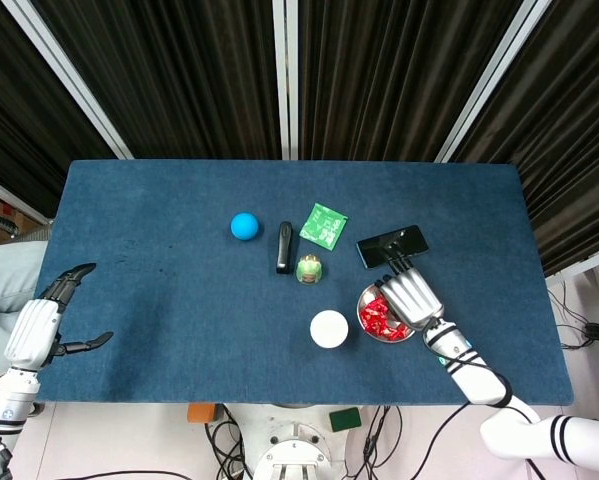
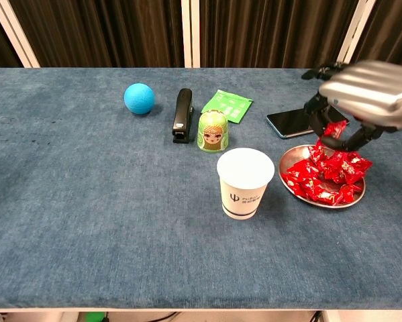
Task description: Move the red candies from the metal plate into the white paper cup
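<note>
Currently right hand [image 2: 362,100] hangs above the plate [image 2: 291,161], fingers curled down, pinching a red candy [image 2: 334,129] clear of the pile. Rest of the candies [image 2: 325,178] sit heaped in the plate at the desk's [image 2: 120,221] right side. Cup [image 2: 245,182] stands upright just left of the plate, not touching it; can't see anything inside from either view. Left hand [image 1: 41,322] is over the desk's left edge, fingers apart, holding nothing. Behind the cup: doll [image 2: 213,131], stapler [image 2: 182,115], green packet [image 2: 227,105], blue ball [image 2: 139,98]. Phone [image 2: 291,122] lies just behind the plate, under the right hand.
</note>
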Available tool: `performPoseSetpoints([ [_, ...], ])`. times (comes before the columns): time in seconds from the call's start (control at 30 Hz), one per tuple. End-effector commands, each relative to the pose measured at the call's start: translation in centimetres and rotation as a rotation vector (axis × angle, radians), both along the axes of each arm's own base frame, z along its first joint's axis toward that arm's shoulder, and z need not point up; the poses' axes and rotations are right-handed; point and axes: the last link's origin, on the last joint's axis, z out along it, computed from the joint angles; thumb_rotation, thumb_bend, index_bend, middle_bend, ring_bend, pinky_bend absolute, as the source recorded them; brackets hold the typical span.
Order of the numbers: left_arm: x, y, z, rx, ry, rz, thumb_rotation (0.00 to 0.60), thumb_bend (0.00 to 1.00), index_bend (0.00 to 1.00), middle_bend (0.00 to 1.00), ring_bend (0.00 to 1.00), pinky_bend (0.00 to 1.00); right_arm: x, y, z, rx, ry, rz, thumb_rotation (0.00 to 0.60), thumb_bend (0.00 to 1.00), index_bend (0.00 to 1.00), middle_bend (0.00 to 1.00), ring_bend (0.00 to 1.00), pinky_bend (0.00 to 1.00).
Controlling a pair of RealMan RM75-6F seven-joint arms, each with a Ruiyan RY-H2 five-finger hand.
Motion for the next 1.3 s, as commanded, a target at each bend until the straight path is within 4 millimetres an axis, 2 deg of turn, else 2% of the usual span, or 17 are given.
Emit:
performPoseSetpoints([
  [0.03,0.0,0.0,0.0,0.002,-0.002,0.0,0.6,0.09,0.1,0.12,0.12,0.25,1.0,0.2,1.0,-0.024,-0.021,0.033,0.6,0.47,0.79,0.6,0.04,0.0],
  [0.2,-0.2,-0.1,0.1,0.004,-0.005,0.002,0.6,0.09,0.1,0.12,0.12,0.25,3.4,0.9,2.7,-0.059,-0.072,0.105,0.6,0.48,0.79,0.6,0.04,0.0],
  [0.33,-0.3,-0.2,0.2,0.006,-0.006,0.003,0.6,0.09,0.1,0.12,0.12,0.24,5.1,1.7,3.2,-0.058,-0.094,0.162,0.6,0.48,0.79,0.6,0.04,0.0],
  [0.57,-0.5,-0.2,0.1,0.008,-0.014,0.007,0.6,0.09,0.1,0.12,0.12,0.25,7.1,3.0,0.9,0.039,-0.06,0.227,0.6,0.48,0.79,0.6,0.04,0.0],
  [0.77,-1.0,-0.3,0.4,0.02,-0.023,0.018,0.6,0.09,0.1,0.12,0.12,0.25,8.0,3.5,-1.4,0.101,-0.043,0.25,0.6,0.48,0.79,0.6,0.04,0.0],
  [0.93,-1.3,-0.4,0.7,0.026,-0.023,0.022,0.6,0.09,0.1,0.12,0.12,0.25,8.2,3.8,-2.4,0.124,-0.034,0.263,0.6,0.48,0.77,0.6,0.04,0.0],
  [1.03,-1.3,-0.4,0.7,0.026,-0.025,0.021,0.6,0.09,0.11,0.12,0.12,0.25,8.3,3.8,-2.8,0.136,-0.031,0.266,0.6,0.47,0.73,0.59,0.04,0.0],
  [1.2,-1.5,-0.5,0.7,0.026,-0.026,0.022,0.6,0.09,0.11,0.12,0.12,0.25,8.4,3.8,-3.3,0.156,-0.023,0.269,0.6,0.43,0.55,0.45,0.03,0.0],
  [1.3,-1.6,-0.5,0.8,0.027,-0.026,0.026,0.6,0.09,0.11,0.12,0.12,0.25,8.5,3.8,-3.3,0.161,-0.024,0.273,0.6,0.4,0.48,0.39,0.01,0.0],
])
